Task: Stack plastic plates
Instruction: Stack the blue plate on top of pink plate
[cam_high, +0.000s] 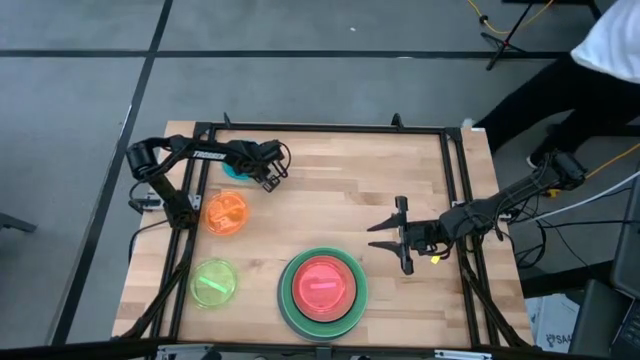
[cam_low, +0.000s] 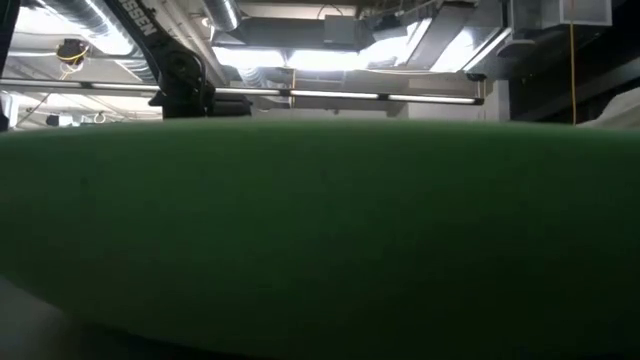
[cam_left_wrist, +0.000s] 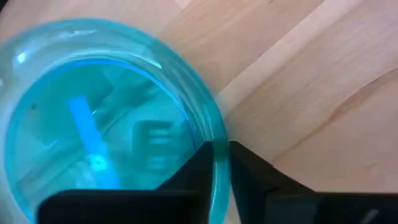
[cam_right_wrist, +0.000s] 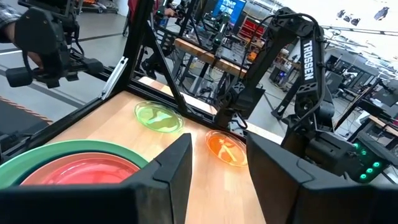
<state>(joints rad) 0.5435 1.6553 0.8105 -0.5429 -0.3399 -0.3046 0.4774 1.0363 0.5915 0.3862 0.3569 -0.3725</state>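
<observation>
A small translucent blue plate lies at the table's far left, with my left gripper shut on its rim. It fills the left half of the left wrist view. A stack stands at the near middle: a large light green plate below, a pink-red plate on top. A small orange plate and a small lime plate lie flat on the table's left. My right gripper is open and empty, right of the stack. My left gripper pinches the blue plate's rim on the side toward the table's right. One finger is inside the rim and one outside. Whether the plate is lifted off the table, I cannot tell.
A black frame runs round the table's edges. The low view is filled by the green plate's edge. Bare wood lies between the two grippers. A person stands beyond the far right corner.
</observation>
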